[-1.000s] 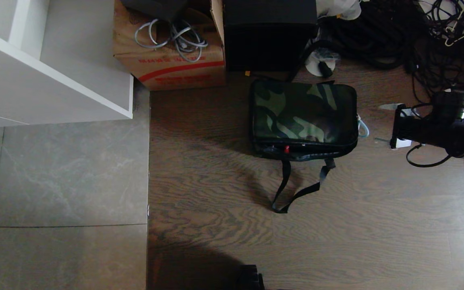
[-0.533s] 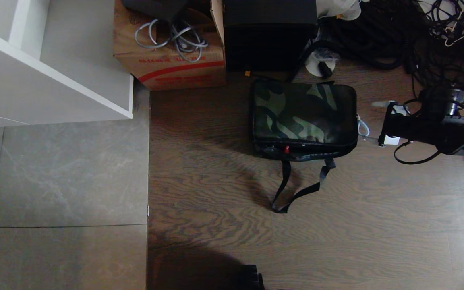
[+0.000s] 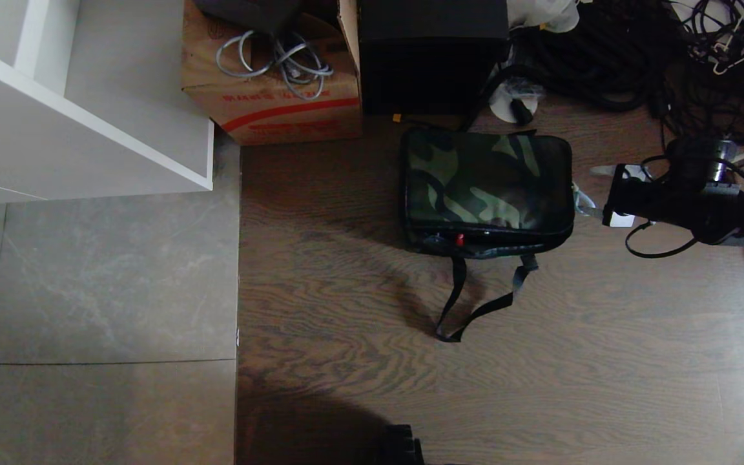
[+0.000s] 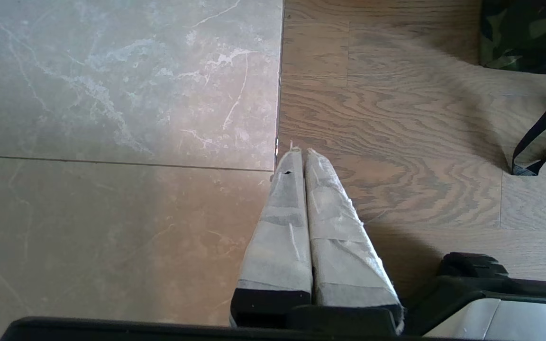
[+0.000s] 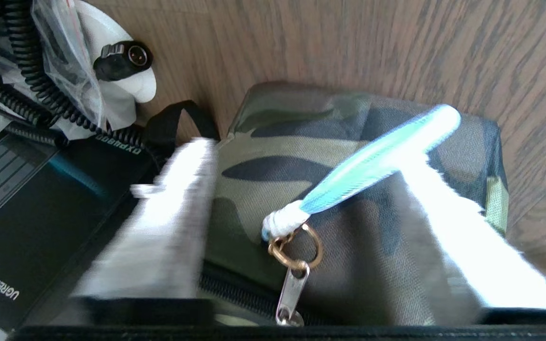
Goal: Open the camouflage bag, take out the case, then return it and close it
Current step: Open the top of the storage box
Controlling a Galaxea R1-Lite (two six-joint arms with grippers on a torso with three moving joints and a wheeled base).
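Brown wood floor [image 3: 540, 387] lies bare in front of the camouflage bag [image 3: 487, 184]. The bag sits zipped on the floor, close to a cardboard box [image 3: 275, 97] and a black box [image 3: 430, 58]. The right gripper [image 5: 301, 203] is at the bag's right edge, jaws apart around a blue zipper cord [image 5: 377, 161]. The left gripper [image 4: 301, 156] hangs over the floor, jaws together.

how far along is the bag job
Nothing looks done yet: the camouflage bag lies on the wood floor with its lid down. In hand: the right gripper, fingers apart, straddles the blue zipper pull at the bag's right end. The left gripper is parked, shut. Unzipping, removing the case, returning it and closing all remain.
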